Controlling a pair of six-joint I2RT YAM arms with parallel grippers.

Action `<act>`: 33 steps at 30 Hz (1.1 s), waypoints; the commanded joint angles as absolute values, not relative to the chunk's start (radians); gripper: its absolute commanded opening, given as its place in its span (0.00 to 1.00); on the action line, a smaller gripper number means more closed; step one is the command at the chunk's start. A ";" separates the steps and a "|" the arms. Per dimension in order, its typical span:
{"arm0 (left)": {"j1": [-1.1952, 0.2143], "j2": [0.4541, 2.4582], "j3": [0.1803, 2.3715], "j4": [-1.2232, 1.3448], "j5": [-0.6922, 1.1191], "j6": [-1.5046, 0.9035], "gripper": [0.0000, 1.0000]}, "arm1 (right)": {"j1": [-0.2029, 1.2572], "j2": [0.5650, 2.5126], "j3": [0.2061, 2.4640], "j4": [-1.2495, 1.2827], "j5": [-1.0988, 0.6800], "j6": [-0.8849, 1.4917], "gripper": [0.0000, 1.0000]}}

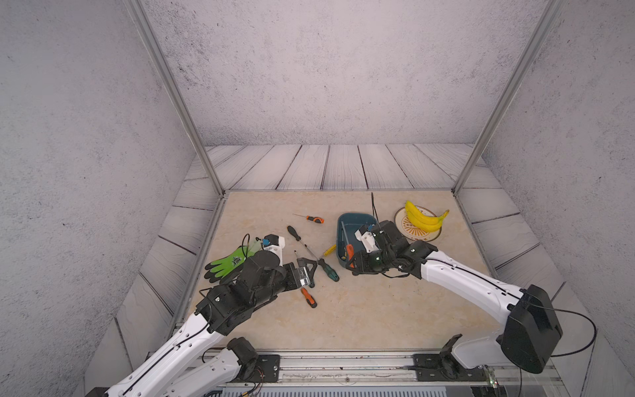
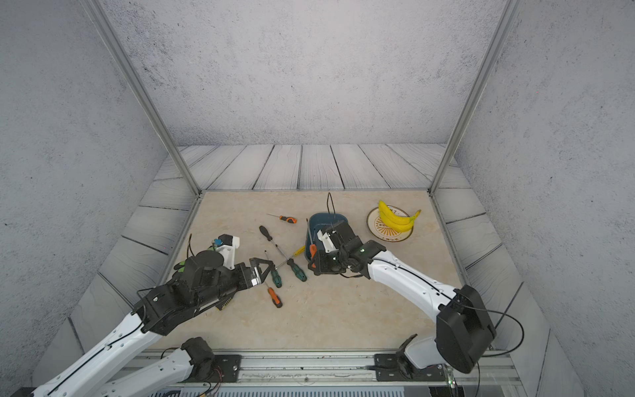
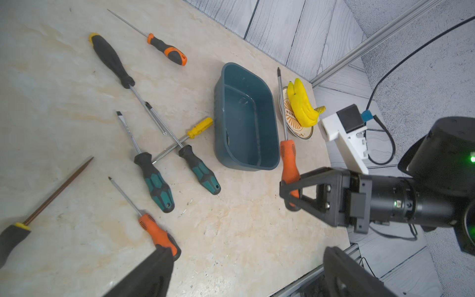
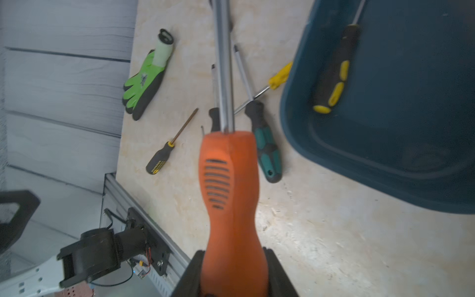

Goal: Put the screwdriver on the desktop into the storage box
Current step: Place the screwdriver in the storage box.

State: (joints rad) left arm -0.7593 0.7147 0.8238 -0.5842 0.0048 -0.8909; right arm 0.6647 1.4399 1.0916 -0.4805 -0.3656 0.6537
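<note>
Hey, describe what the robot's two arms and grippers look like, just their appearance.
The left arm and right arm: white shells, black joints, thin black cables running along them. The left gripper and right gripper: black, with open triangular-frame fingers. White camera mounts sit at the wrists; small green lights glow on the right arm.

Surface: beige, marble-patterned tabletop (image 1: 360, 316) framed by metal rails (image 1: 343, 361).
Middle: loose screwdrivers (image 1: 308, 297), three with shafts crossed.
Left edge: green glove (image 1: 228, 263).
Back, just right of centre: teal storage box (image 1: 355, 214); cream plate (image 1: 403, 233) near it, towards the corner.
</note>
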 commanded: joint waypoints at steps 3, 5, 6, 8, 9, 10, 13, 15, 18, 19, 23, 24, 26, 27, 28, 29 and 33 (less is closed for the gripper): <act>-0.756 0.632 0.726 -0.669 -0.020 -0.937 0.97 | 0.575 1.571 1.205 -0.592 -0.345 0.642 0.17; -0.756 0.608 0.701 -0.675 -0.018 -0.952 0.96 | 0.568 1.621 1.251 -0.613 -0.327 0.634 0.18; -0.755 0.598 0.692 -0.677 -0.018 -0.958 0.96 | 0.566 1.652 1.283 -0.629 -0.321 0.632 0.18; -0.756 0.585 0.681 -0.685 -0.020 -0.963 0.96 | 0.564 1.710 1.342 -0.668 -0.302 0.629 0.18; -0.756 0.581 0.678 -0.688 -0.020 -0.967 0.96 | 0.563 1.740 1.371 -0.682 -0.297 0.626 0.17; -0.756 0.577 0.676 -0.692 -0.023 -0.967 0.96 | 0.563 1.766 1.393 -0.694 -0.285 0.629 0.18; -0.755 0.574 0.674 -0.702 -0.030 -0.967 0.96 | 0.560 1.827 1.443 -0.709 -0.267 0.639 0.18; -0.755 0.574 0.672 -0.703 -0.035 -0.967 0.96 | 0.560 1.866 1.479 -0.727 -0.258 0.644 0.18; -0.755 0.586 0.666 -0.707 -0.032 -0.971 0.96 | 0.558 1.916 1.521 -0.739 -0.246 0.649 0.19; -0.755 0.590 0.665 -0.704 -0.031 -0.973 0.96 | 0.558 1.932 1.534 -0.743 -0.243 0.651 0.19; -0.755 0.601 0.661 -0.700 -0.027 -0.977 0.95 | 0.558 1.992 1.574 -0.754 -0.245 0.656 0.21; -0.755 0.600 0.660 -0.700 -0.026 -0.979 0.95 | 0.558 2.003 1.579 -0.754 -0.240 0.658 0.21; -0.755 0.600 0.659 -0.698 -0.027 -0.980 0.94 | 0.558 2.021 1.587 -0.754 -0.234 0.658 0.21; -0.755 0.600 0.655 -0.697 -0.027 -0.982 0.94 | 0.558 2.030 1.593 -0.756 -0.235 0.658 0.21; -0.755 0.600 0.654 -0.695 -0.028 -0.982 0.94 | 0.558 2.039 1.598 -0.756 -0.236 0.657 0.21; -0.755 0.601 0.651 -0.695 -0.027 -0.983 0.94 | 0.558 2.044 1.602 -0.757 -0.238 0.658 0.21; -0.755 0.603 0.643 -0.687 -0.022 -0.988 0.93 | 0.558 2.071 1.625 -0.753 -0.236 0.667 0.23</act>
